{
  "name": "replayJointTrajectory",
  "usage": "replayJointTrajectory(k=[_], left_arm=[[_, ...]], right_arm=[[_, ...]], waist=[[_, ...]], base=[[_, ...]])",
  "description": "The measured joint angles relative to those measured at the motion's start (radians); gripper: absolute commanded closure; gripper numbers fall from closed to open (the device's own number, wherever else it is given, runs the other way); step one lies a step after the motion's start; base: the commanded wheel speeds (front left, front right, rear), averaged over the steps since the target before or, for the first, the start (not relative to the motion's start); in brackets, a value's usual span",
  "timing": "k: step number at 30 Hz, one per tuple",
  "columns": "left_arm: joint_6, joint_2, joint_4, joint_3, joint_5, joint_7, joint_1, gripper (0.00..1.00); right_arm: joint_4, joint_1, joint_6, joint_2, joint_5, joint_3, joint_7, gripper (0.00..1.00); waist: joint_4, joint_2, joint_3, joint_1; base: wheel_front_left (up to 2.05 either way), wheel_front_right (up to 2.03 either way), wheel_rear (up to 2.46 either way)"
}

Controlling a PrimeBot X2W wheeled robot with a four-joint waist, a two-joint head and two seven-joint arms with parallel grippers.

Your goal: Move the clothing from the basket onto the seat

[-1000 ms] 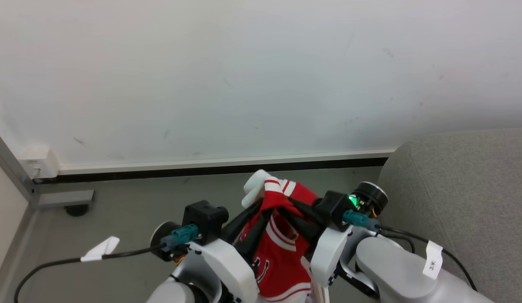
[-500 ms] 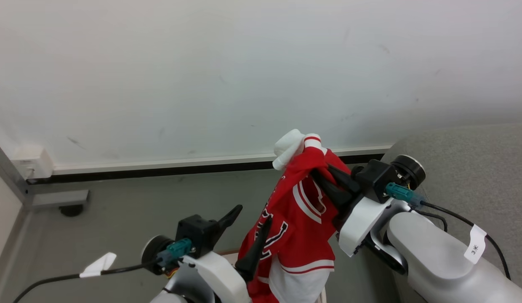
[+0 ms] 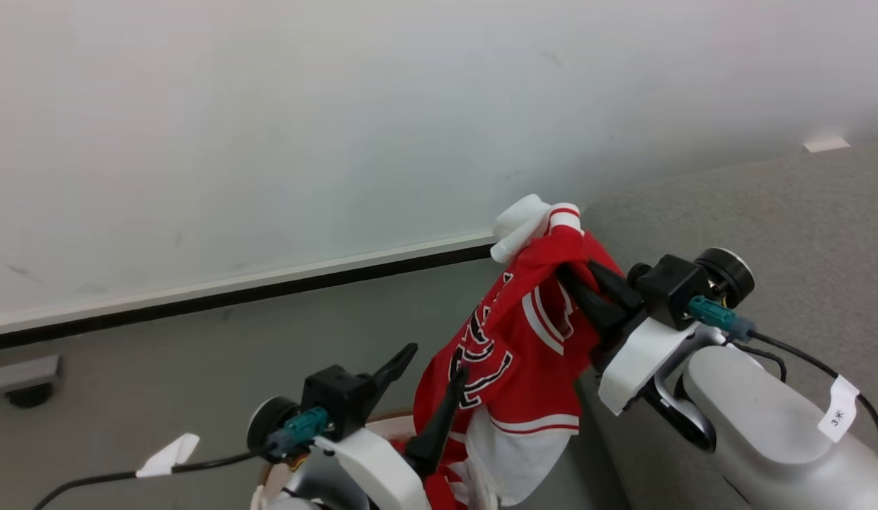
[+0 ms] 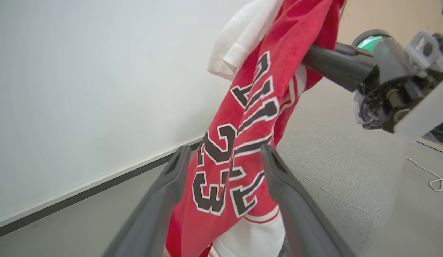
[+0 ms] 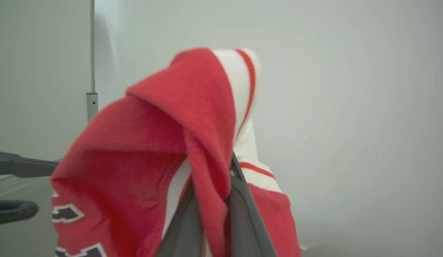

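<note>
The clothing (image 3: 524,340) is a red jersey with a black-and-white "23" and striped trim. It hangs in the air from my right gripper (image 3: 577,276), which is shut on a bunched fold near its top. The right wrist view shows the red fabric (image 5: 153,142) pinched between the fingers of that gripper (image 5: 212,178). My left gripper (image 3: 432,363) stands open just left of the hanging jersey, holding nothing. In the left wrist view the jersey (image 4: 239,135) hangs beyond its spread fingers. The basket's brown rim (image 3: 389,419) peeks out below. The grey seat (image 3: 765,212) lies to the right.
A white wall with a dark baseboard (image 3: 234,289) runs behind, above grey floor (image 3: 163,368). A caster foot of a frame (image 3: 28,393) sits at the far left. A black cable with a white tag (image 3: 166,453) trails from my left wrist.
My left gripper has let go and dropped lower, open. My right gripper has raised the jersey so it hangs out at length. The camera has turned right, bringing more of the seat into view.
</note>
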Motion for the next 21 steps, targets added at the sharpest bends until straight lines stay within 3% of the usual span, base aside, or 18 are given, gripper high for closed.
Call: replayJointTrajectory(k=[13,21], left_arm=[[-0.007,-0.001,-0.024,-0.032,0.009,0.002,-0.025,0.00],[-0.033,0.018,-0.057,-0.084,0.042,0.028,-0.056,0.00]], right_arm=[[-0.069,0.052,0.000,-0.077,-0.006,-0.106,0.012,1.00],[-0.129,0.060,0.000,-0.136,-0.044,-0.287,0.015,1.00]], waist=[[-0.212,0.0000,0.057,0.0000],[-0.243,0.0000,0.166,0.0000]], base=[[0.00,0.00,0.00],[0.00,0.00,0.00]])
